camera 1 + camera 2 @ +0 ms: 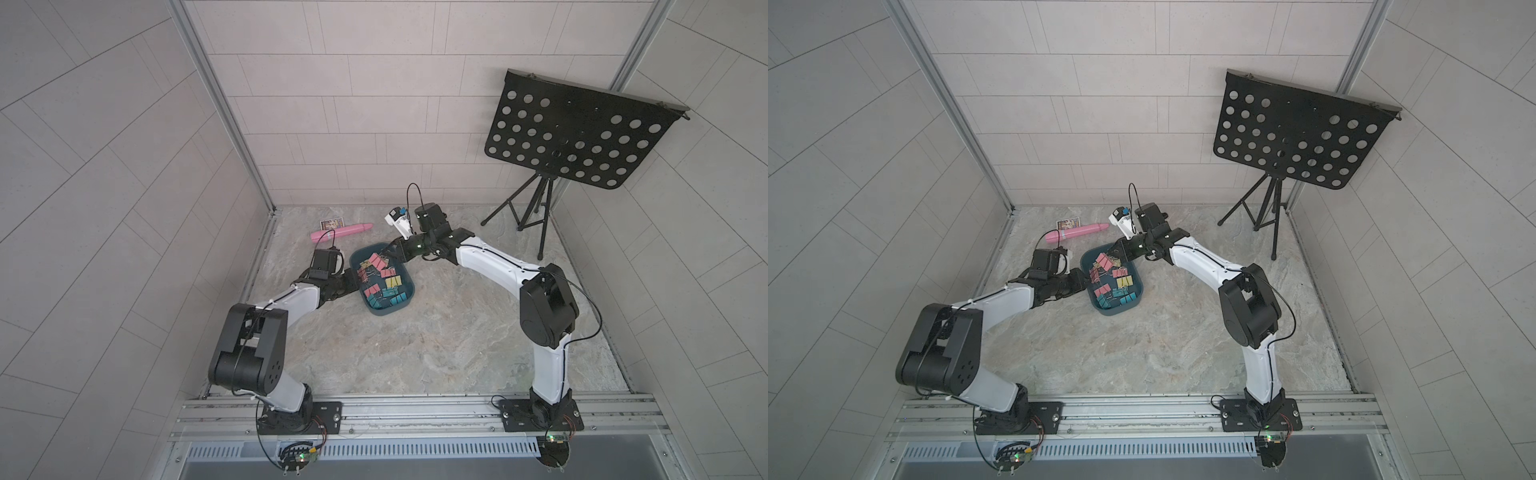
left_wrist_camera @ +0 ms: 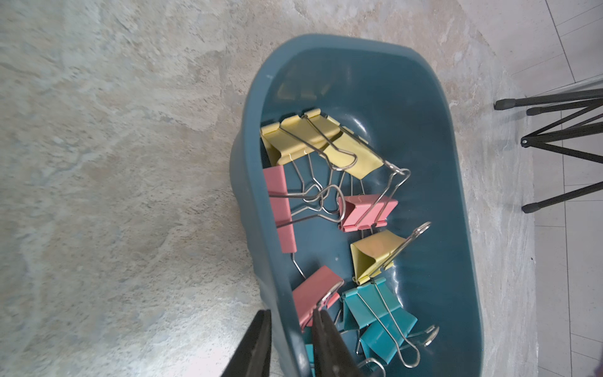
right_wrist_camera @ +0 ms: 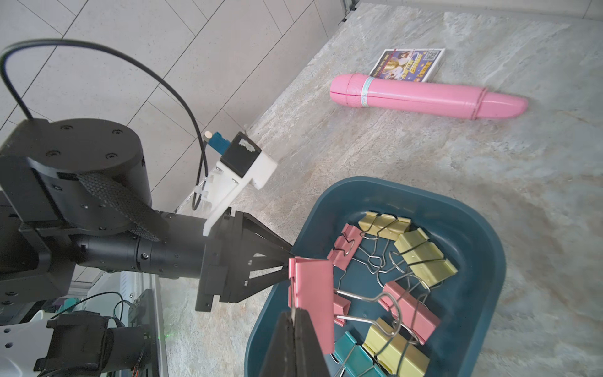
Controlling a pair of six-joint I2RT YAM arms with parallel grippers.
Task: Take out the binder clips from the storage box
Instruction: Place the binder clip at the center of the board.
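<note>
The dark teal storage box sits mid-table and holds several pink, yellow and teal binder clips. My left gripper is at the box's left side. In the left wrist view it is shut on the box's wall, one finger outside and one inside, with clips beyond. My right gripper reaches over the far end. In the right wrist view it is shut on the thin wire handle of a pink clip, raised over the box rim.
A long pink tube and a small printed card lie behind the box near the back wall. A black perforated music stand on tripod legs stands at the back right. Walls enclose three sides.
</note>
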